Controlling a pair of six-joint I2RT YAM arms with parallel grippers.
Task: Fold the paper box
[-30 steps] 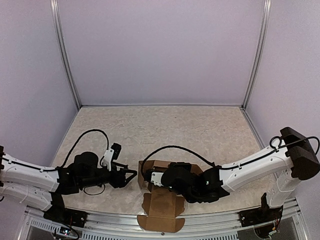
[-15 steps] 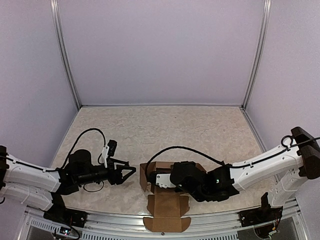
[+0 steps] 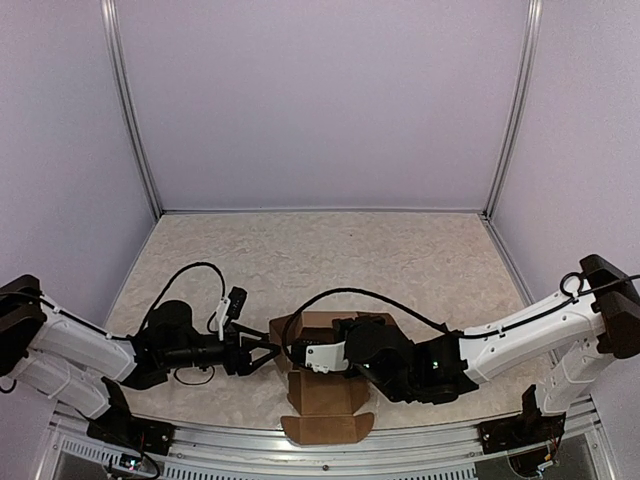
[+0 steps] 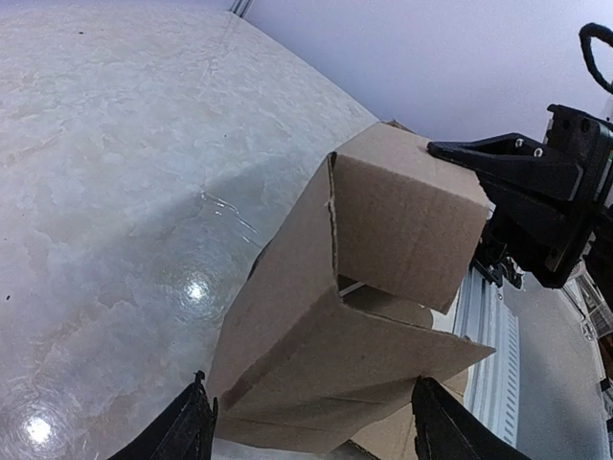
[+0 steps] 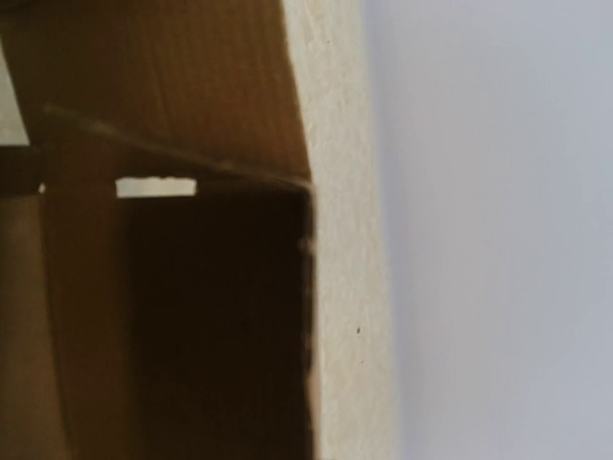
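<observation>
Left wrist view alone: left gripper [image 4: 311, 426] spread wide, gripping nothing, the paper box [image 4: 383, 220] just ahead between its tips, one plain brown wall raised, crease sharp; from above: right gripper [image 3: 303, 356] low over the box's middle, opening impossible to tell; flat flap on its base side reaching the table [image 3: 350, 260] edge; beyond both grippers, open marbled surface.

Left arm [image 3: 80, 345] and right arm [image 3: 520, 325]: I note white-shelled links, black joint housings and a black base mount behind each. A black cable [image 3: 185, 270] loops free from the back of each wrist. My right gripper [image 3: 305, 355] carries a white cover plate just behind its black, screw-fastened fingers; my left gripper [image 3: 268, 348] has black, tapered, matte fingers [image 4: 192, 426].
</observation>
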